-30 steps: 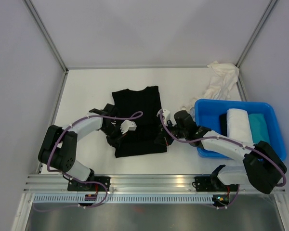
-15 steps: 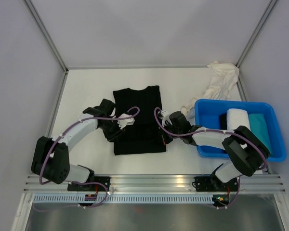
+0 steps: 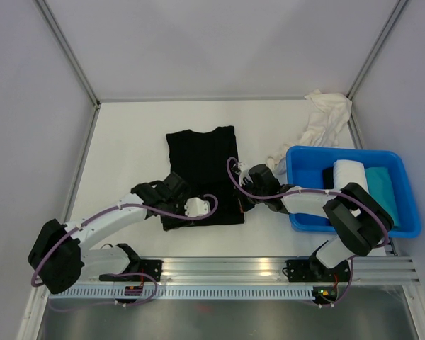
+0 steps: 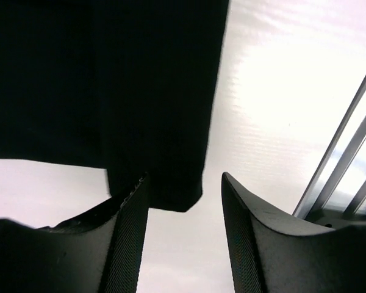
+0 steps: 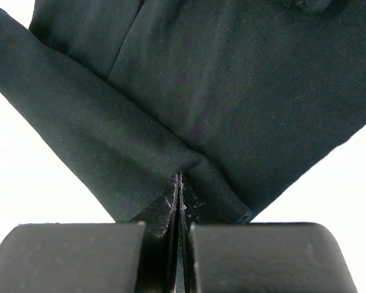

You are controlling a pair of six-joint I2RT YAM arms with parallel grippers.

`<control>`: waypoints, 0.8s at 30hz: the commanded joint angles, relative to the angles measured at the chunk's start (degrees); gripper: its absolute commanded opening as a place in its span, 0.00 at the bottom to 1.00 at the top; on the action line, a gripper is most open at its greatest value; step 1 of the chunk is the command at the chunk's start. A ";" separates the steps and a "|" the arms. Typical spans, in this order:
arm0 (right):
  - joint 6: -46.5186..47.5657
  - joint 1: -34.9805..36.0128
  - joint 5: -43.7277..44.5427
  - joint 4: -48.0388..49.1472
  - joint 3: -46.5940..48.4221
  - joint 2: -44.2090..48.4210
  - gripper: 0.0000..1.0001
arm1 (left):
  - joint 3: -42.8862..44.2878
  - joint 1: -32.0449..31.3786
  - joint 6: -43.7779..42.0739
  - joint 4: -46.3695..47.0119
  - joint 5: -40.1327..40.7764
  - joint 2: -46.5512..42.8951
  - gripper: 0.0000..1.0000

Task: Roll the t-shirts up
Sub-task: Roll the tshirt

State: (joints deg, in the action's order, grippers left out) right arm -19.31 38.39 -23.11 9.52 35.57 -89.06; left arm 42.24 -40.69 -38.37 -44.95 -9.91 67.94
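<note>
The white counter fills the middle of the top view, with walls on three sides and a metal rail along the lower edge. A black t-shirt lies flat at the centre of it, neckline toward the top of the frame and sides folded in, so it forms a narrow rectangle.

At the right of the frame sits a blue bin. It holds a rolled white t-shirt with a teal t-shirt just beside it on the right. Above the bin, in the upper right corner of the counter, another white t-shirt lies crumpled.

The left end effector is at the lower left corner of the black t-shirt. In the left wrist view its fingers stand well apart with the shirt's corner between them, and nothing is gripped.

The right end effector is at the shirt's lower right edge. In its wrist view, the right end effector is shut with nothing gripped, its tips resting on the black cloth.
</note>
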 commanded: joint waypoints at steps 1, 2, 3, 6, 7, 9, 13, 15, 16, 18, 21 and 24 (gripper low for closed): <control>-0.11 -0.42 0.96 1.29 -0.06 -0.07 0.00 | -2.68 -2.99 0.84 3.90 6.39 0.44 0.56; -0.20 -0.25 0.97 1.38 -0.24 0.02 0.00 | -3.04 -3.34 0.93 4.60 7.09 0.78 0.56; -0.11 -0.33 0.97 1.47 -0.24 0.28 0.00 | -3.39 -3.69 1.10 5.04 7.36 0.88 0.56; 0.24 -0.25 1.05 1.38 -0.42 0.64 0.00 | -6.63 -4.75 1.28 8.29 8.85 1.66 0.56; 0.67 -0.33 1.05 1.29 -0.42 0.73 0.00 | -7.43 -4.75 1.28 9.86 8.94 1.84 0.56; 1.12 -0.25 1.05 0.86 -0.42 1.34 0.00 | -9.27 -4.75 1.37 11.19 9.29 1.84 0.54; 2.96 -0.42 0.09 0.41 -0.24 2.66 0.08 | -11.74 -4.75 1.19 14.62 11.93 1.76 0.38; 5.33 -0.42 -1.40 -0.37 0.02 4.67 0.18 | -12.26 -4.75 1.19 15.86 13.34 1.58 0.18; 6.64 -0.42 -1.58 -0.99 0.11 5.55 0.21 | -12.27 -4.75 1.11 15.86 13.43 1.32 0.13; 10.86 -0.42 -1.58 -3.62 0.55 9.41 0.29 | -12.09 -4.67 0.67 15.77 13.43 0.62 0.03; 18.59 -0.42 -1.67 -6.79 0.38 15.65 0.36 | -10.61 -3.79 -1.26 13.23 10.45 -0.79 0.02; 28.60 0.54 0.51 -9.33 -0.76 21.54 0.49 | -7.70 -1.51 -3.37 8.49 3.69 -0.18 0.02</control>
State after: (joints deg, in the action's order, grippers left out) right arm -3.57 38.17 -23.53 2.92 35.48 -72.79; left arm 31.70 -44.01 -39.00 -32.47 -0.32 68.23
